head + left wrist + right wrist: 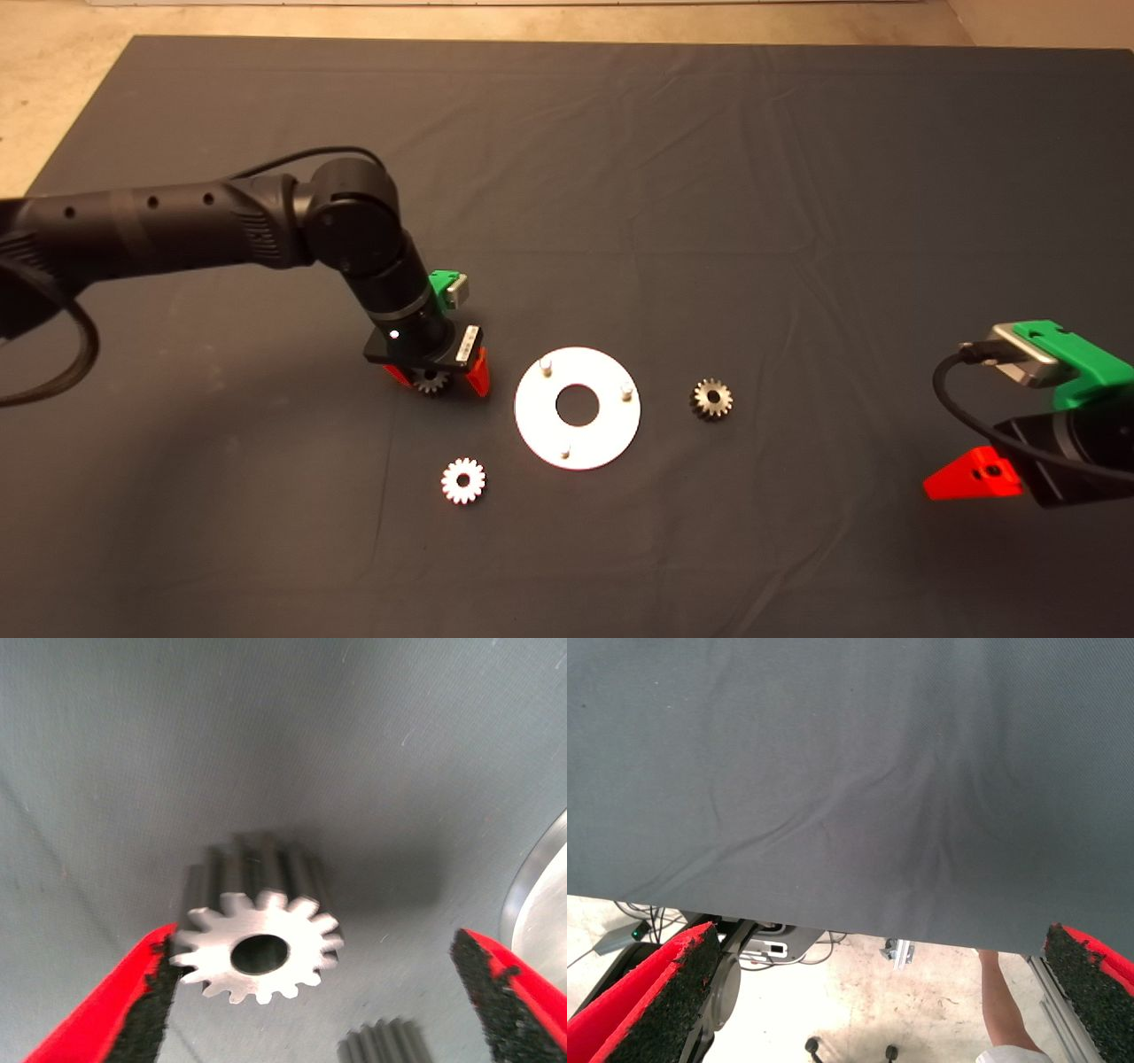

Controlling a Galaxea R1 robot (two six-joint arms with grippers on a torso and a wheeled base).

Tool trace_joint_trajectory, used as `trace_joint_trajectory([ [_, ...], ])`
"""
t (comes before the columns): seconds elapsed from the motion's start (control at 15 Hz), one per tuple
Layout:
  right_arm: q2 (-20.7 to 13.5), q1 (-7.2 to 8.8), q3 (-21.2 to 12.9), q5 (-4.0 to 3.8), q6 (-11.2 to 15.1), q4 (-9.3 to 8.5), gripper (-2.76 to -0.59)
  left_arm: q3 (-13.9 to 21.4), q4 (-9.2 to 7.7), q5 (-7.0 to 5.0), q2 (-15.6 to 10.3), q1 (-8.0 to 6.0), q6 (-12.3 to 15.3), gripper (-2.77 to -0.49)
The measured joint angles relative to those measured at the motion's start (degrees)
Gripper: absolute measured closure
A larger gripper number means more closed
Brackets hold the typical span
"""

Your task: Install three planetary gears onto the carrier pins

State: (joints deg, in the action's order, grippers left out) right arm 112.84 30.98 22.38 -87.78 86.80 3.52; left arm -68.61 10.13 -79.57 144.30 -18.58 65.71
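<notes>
**Left claw straddling a gear**

Right now my left claw [440, 379] sits fingers apart around one planetary gear [258, 950], at nine o'clock from the white disc [578, 408] and its carrier pins [547, 364]. Two gears lie loose on the counter [620, 177]. My right claw [973, 474] waits, spread wide.

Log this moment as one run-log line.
left claw: open around gear, one finger touching | right claw: open, parked at mat edge | pins on white disc: all bare | two other gears loose on mat
</notes>
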Motion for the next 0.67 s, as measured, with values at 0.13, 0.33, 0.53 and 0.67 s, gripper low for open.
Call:
trace_joint_trajectory([
  [0.13, 0.0, 0.0, 0.0, -0.02, 0.0, -0.02, -2.73, -0.2, -0.02, -0.75, 0.0, 0.0, 0.0, -2.08],
  [0.33, 0.0, 0.0, 0.0, 0.05, 0.0, -0.02, -2.73, -0.4, 0.01, -2.34, -0.1, 0.01, 0.0, -1.93],
  [0.53, 0.0, 0.0, 0.0, 0.07, 0.0, -0.05, -2.73, -0.4, 0.0, -2.34, 0.0, 0.01, 0.0, -1.93],
  [0.67, 0.2, 0.0, 0.0, 0.07, 0.0, -0.05, -2.73, -0.7, 0.0, -2.43, 0.2, 0.01, 0.0, -1.93],
])
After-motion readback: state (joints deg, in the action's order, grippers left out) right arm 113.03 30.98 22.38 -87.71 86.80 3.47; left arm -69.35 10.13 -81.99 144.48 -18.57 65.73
